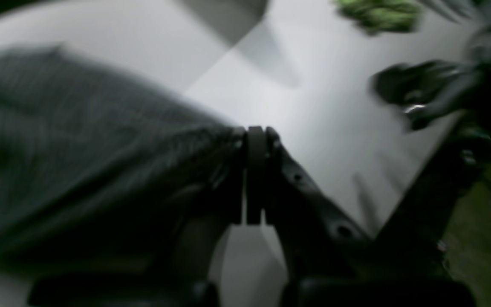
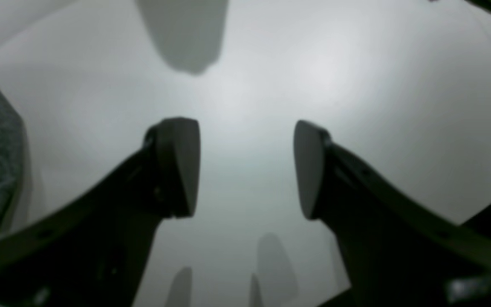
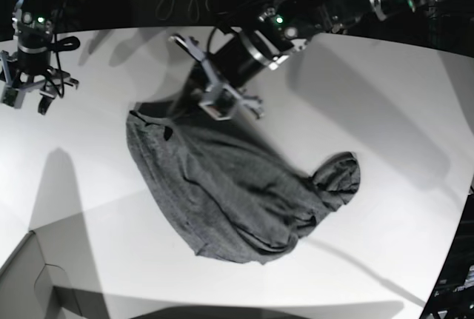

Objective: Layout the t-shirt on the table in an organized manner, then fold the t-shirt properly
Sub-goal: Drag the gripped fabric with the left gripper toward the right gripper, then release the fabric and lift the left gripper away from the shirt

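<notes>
Your left gripper (image 1: 255,140) is clenched on a fold of the t-shirt (image 3: 237,186), holding that edge raised toward the far edge of the table (image 3: 392,97). The dark grey shirt lies rumpled across the table's middle, one bunched part near the right edge, its lower hem toward the near edge. Your right gripper (image 2: 245,166) hangs released, jaws wide apart over bare tabletop by the far left corner, apart from the cloth. A grey box corner (image 3: 29,274) sits at the near left corner.
</notes>
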You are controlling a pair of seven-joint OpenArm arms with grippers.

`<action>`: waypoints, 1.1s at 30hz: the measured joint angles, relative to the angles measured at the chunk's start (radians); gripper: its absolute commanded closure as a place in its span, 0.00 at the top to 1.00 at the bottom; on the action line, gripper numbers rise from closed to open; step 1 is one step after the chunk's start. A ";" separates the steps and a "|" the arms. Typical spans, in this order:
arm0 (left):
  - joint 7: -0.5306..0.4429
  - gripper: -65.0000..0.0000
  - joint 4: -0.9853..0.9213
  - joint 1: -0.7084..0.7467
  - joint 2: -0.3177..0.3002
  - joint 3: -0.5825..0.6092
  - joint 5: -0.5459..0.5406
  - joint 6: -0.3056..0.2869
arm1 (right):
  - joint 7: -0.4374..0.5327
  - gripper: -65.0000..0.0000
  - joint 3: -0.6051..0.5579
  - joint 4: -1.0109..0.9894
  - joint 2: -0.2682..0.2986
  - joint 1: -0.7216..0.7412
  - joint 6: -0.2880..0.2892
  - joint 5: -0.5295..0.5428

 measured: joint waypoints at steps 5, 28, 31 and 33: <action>0.000 0.05 0.010 -0.077 0.003 0.085 -0.002 -0.003 | 0.000 0.55 -0.001 0.000 -0.002 0.003 0.000 0.000; 0.357 0.37 -0.121 -0.007 0.083 -0.543 -0.004 0.005 | -0.001 0.57 -0.122 0.001 0.000 -0.006 0.137 -0.002; 0.356 0.37 -0.183 0.031 0.081 -0.633 0.002 0.007 | 0.000 0.59 -0.174 0.001 0.000 -0.002 0.200 -0.004; 0.356 0.37 -0.200 0.052 0.087 -0.684 -0.005 0.002 | -0.002 0.58 -0.240 0.001 0.006 0.003 0.250 -0.005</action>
